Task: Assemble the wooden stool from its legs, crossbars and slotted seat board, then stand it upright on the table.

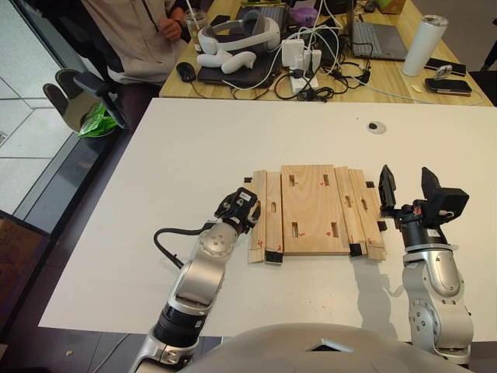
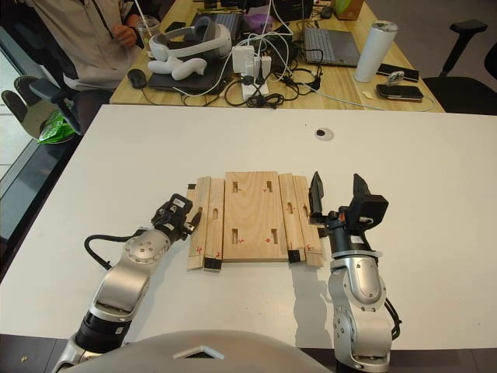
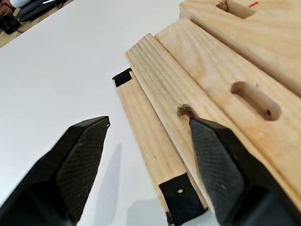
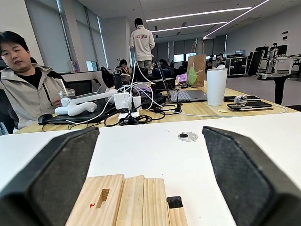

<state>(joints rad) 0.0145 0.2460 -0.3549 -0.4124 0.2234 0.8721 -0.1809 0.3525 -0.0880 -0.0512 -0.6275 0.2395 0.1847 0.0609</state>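
Head camera first: nothing's joined yet as far as I can tell. The seat board (image 1: 314, 208) lies flat in the middle of the table (image 1: 178, 155) with its slots facing up, a couple of sticks (image 1: 264, 221) tight against its left edge and a few more (image 1: 363, 214) against its right. My left gripper (image 1: 245, 203) sits low at the left edge of that spread, and my right gripper (image 1: 408, 186) stands raised just beside the right edge, jaws wide apart and holding nothing. So I'd say I'm at the very first pick. From the left wrist, my jaws are partly open and empty. One finger (image 3: 75, 155) hangs over bare table and the other (image 3: 221, 165) over the wider slotted stick, with the thin outermost stick (image 3: 146, 136), the one with black end caps, running between them. Next move, I reckon, is to drop down and close across that thin stick, then lift it straight. It touches its neighbour, so a sloppy squeeze could drag both. From the right wrist I see both fingers far apart with nothing between them, and the ends of the right-hand sticks just below. As for containers, there's a lidded tumbler (image 4: 217, 87) and a cup with a straw (image 4: 67, 93) on the desk behind. Can't tell what's in either, and they're not part of the job anyway.
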